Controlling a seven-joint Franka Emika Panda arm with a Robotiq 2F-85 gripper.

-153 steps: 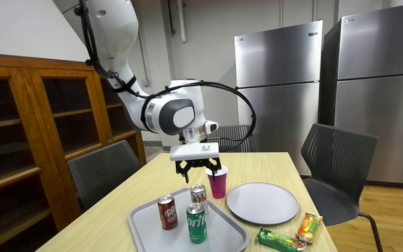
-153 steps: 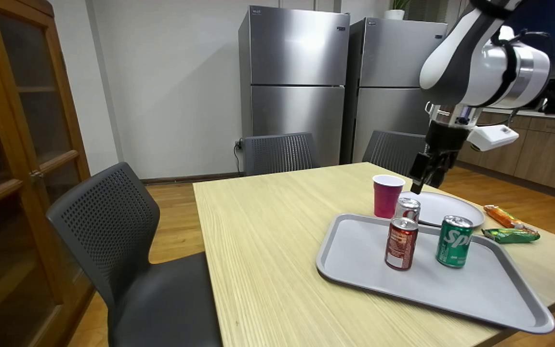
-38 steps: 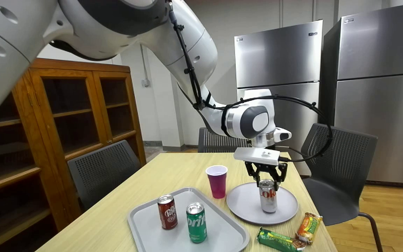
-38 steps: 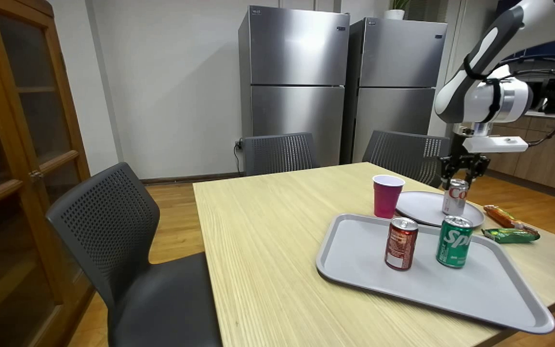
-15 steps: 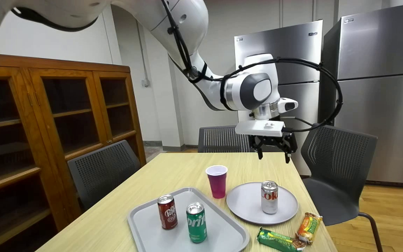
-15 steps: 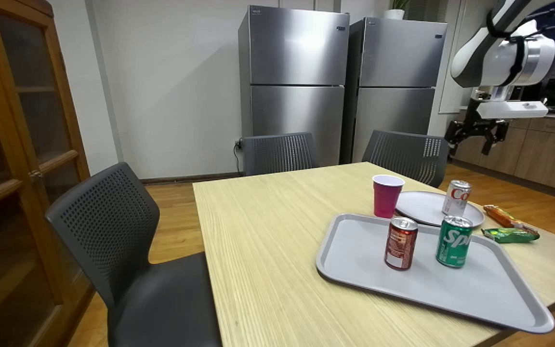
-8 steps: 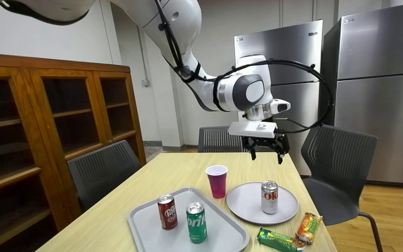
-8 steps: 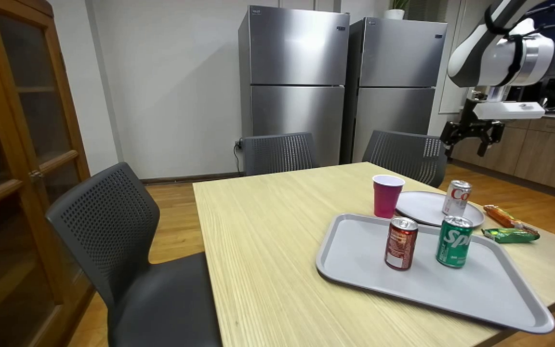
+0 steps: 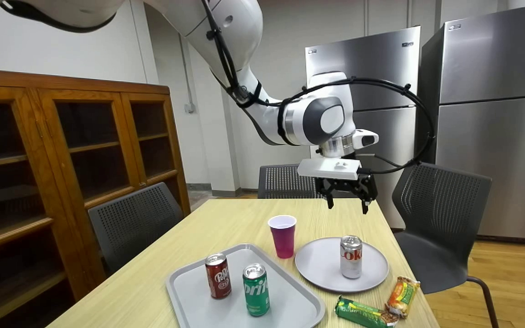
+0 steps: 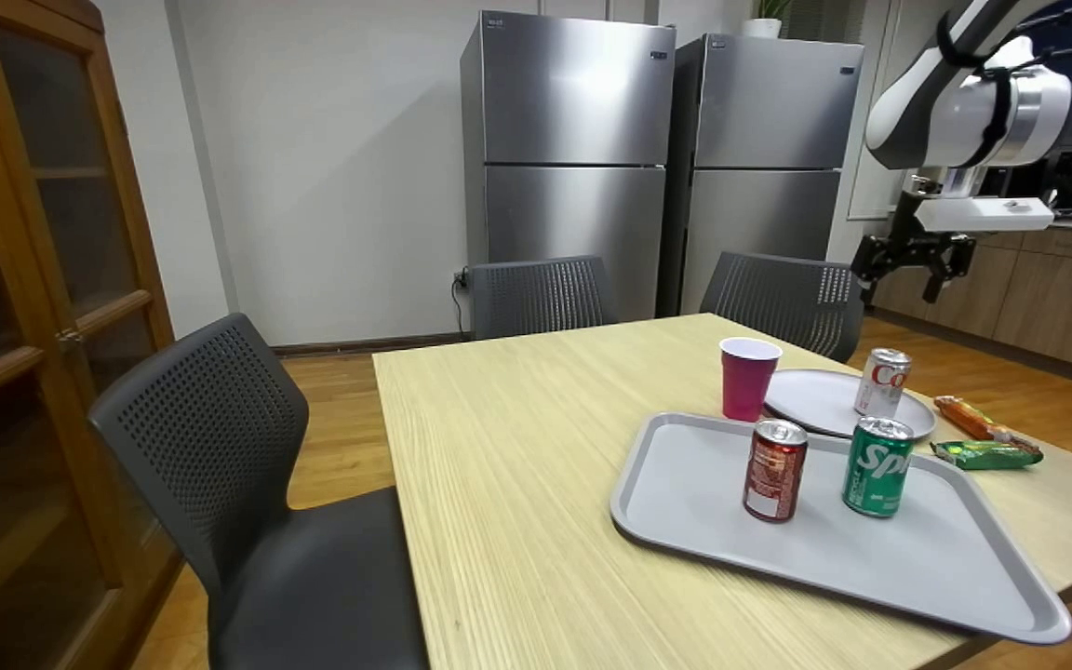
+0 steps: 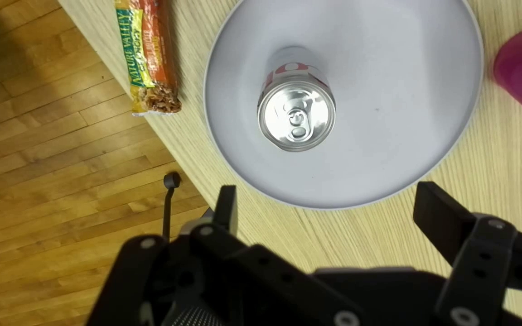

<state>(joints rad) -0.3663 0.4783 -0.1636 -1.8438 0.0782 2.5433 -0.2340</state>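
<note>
Wrist view shows jaws spread wide near 1 silver can (image 11: 296,113) on a plate (image 11: 401,117).

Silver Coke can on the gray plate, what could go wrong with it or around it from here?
The silver can stands upright on the plate, lower than the open hand; a misaligned descent might tip it. The magenta cup stands close beside the plate, so a sideways sweep could knock it over. The orange snack bar lies right by the edge of the table, so a bump might push it off.
</note>
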